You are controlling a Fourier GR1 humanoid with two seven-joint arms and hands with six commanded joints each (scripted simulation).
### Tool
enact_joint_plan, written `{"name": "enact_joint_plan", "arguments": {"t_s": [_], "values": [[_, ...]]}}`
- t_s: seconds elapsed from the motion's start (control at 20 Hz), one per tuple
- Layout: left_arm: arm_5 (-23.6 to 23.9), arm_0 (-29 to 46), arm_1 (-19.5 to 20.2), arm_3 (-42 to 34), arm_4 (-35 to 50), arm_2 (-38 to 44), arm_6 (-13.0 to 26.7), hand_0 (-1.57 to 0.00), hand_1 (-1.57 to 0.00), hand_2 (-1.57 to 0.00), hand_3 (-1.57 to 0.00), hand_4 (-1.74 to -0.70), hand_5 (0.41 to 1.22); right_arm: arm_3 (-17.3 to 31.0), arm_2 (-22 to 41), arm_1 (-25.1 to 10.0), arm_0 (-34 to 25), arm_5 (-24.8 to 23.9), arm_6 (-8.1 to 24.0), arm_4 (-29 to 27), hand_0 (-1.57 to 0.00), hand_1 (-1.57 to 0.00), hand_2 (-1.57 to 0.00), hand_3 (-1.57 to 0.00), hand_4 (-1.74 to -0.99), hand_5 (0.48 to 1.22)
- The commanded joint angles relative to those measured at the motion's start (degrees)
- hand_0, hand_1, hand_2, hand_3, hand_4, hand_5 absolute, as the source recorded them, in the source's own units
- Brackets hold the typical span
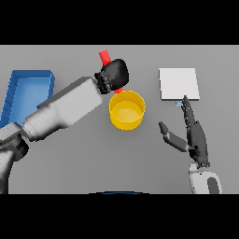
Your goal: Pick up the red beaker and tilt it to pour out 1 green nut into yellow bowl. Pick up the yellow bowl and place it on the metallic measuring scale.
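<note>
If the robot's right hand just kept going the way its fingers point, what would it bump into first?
Probably the metallic measuring scale. The right hand is open, fingers aimed at the scale's near edge, though its height above the table is unclear.

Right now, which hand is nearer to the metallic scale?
The right hand. It sits just below the scale, open fingers pointing up almost to its lower edge. The left hand is well off to the scale's left, curled round the red beaker above the yellow bowl.

Blue tray (pixel 28 77) at far left of grey table (pixel 93 158), seems empty
</note>
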Motion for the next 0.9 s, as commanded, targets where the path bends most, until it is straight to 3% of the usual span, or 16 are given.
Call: {"name": "enact_joint_plan", "arguments": {"t_s": [0.0, 0.15, 0.35, 0.4, 0.6, 0.85], "values": [[0.6, -0.5, -0.4, 0.9, -1.1, -1.1, -0.2, -1.57, -1.57, -1.57, -1.56, -1.74, 1.221, -0.3, -0.1, -0.1, -0.2, 0.0, 0.5, 0.0, 0.0, 0.0, 0.0, 0.0, -1.13, 0.565], [1.4, -1.7, -0.5, 0.9, -3.7, -3.6, -1.2, -1.57, -1.57, -1.57, -1.57, -1.73, 1.221, -0.1, 0.6, -0.3, 0.5, 0.1, -1.3, 0.9, 0.0, 0.0, 0.0, 0.0, -1.136, 0.578], [1.3, -4.4, -0.8, 1.1, -7.0, -6.8, -2.3, -1.57, -1.57, -1.57, -1.57, -1.73, 1.221, -0.5, 0.0, -0.1, -0.3, -0.2, -0.3, 0.2, 0.0, 0.0, 0.0, 0.0, -1.13, 0.577], [1.8, -5.5, -0.8, 1.0, -8.0, -7.7, -3.1, -1.57, -1.57, -1.57, -1.57, -1.73, 1.221, -0.6, 0.3, -0.2, 0.5, 0.0, -1.4, 0.5, 0.0, 0.0, 0.0, 0.0, -1.128, 0.575], [2.2, -13.9, 0.1, 3.4, -10.1, -8.1, -6.3, -1.57, -1.57, -1.57, -1.57, -1.73, 1.221, -1.2, 0.6, 0.5, 1.0, -0.4, -0.8, 0.5, 0.0, 0.0, 0.0, 0.0, -1.138, 0.565], [5.3, -22.5, 4.1, 10.6, -6.0, 1.3, -4.9, -1.57, -1.57, -1.57, -1.57, -1.72, 1.221, 0.4, 0.7, 0.2, 0.0, 0.4, -2.2, 0.4, 0.0, 0.0, 0.0, 0.0, -1.128, 0.554]]}}
